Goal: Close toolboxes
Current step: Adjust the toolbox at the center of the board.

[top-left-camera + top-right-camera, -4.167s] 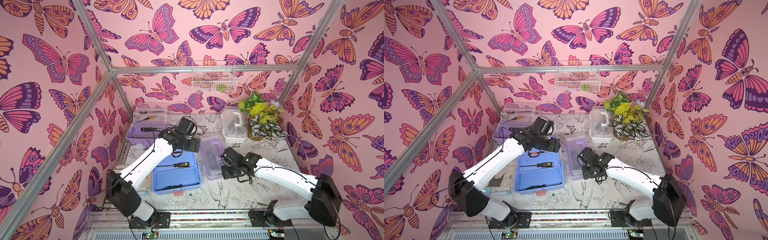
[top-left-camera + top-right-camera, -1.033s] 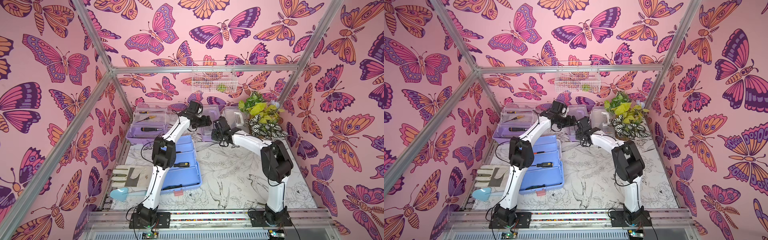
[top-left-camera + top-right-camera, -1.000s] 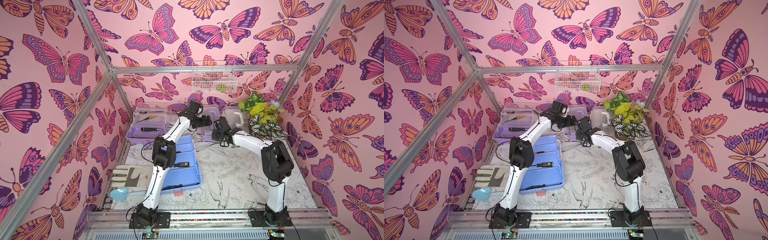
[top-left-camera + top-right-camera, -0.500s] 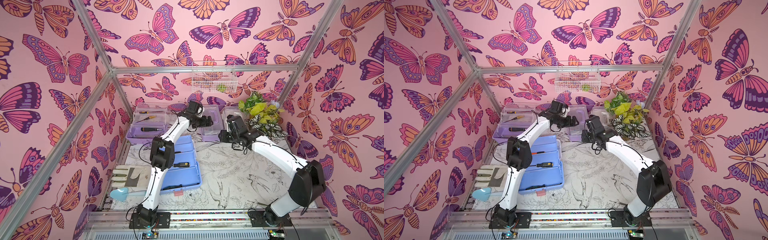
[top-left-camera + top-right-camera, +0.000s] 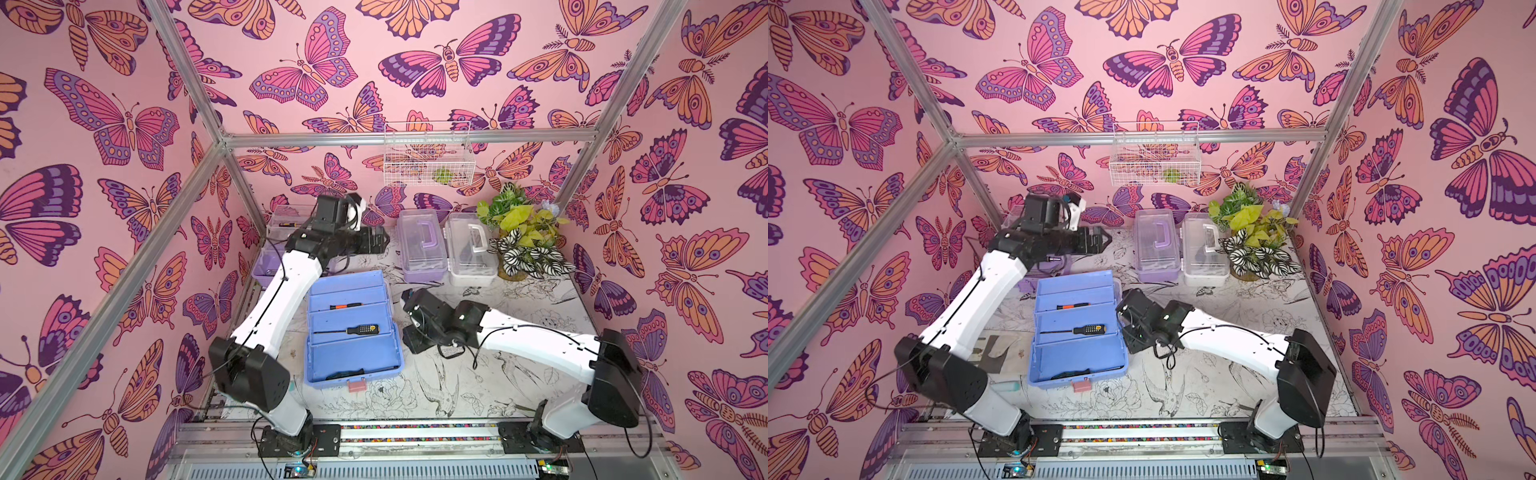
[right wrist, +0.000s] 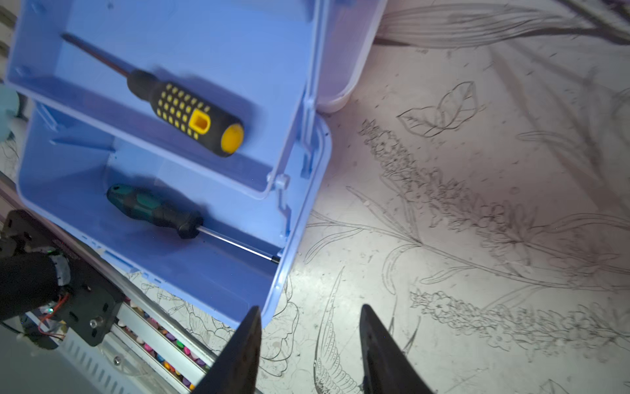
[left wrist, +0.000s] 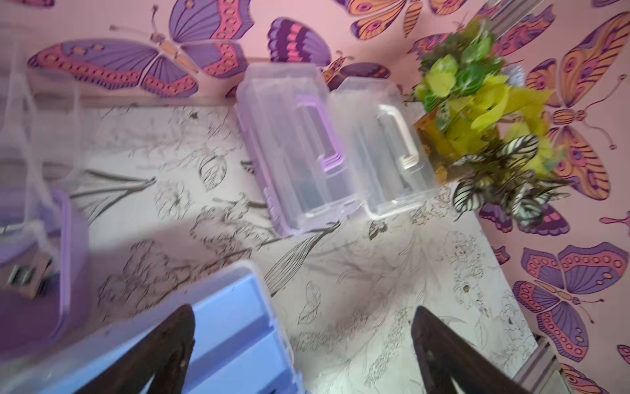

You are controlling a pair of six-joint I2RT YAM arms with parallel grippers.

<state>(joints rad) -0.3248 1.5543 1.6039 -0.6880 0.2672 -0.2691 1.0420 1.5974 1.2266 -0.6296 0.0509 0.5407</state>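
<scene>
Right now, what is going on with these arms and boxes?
A robot is closing toolboxes. The lilac box and the white box at the back are shut. The blue box in the middle lies open with screwdrivers inside. Another lilac box behind the left arm is open too. The left gripper and the right gripper are open and empty; the right one is beside the blue box.

I see bare worktop [image 6: 443, 238] ahead of right tool [image 6: 310, 320]; open blue toolbox [image 6: 221, 273] crowds one finger. Ahead of left tool [image 7: 303, 327]: open lane, then closed lilac toolbox [image 7: 293, 146], white toolbox [image 7: 381, 150], plant [image 7: 477, 102] beyond.
</scene>
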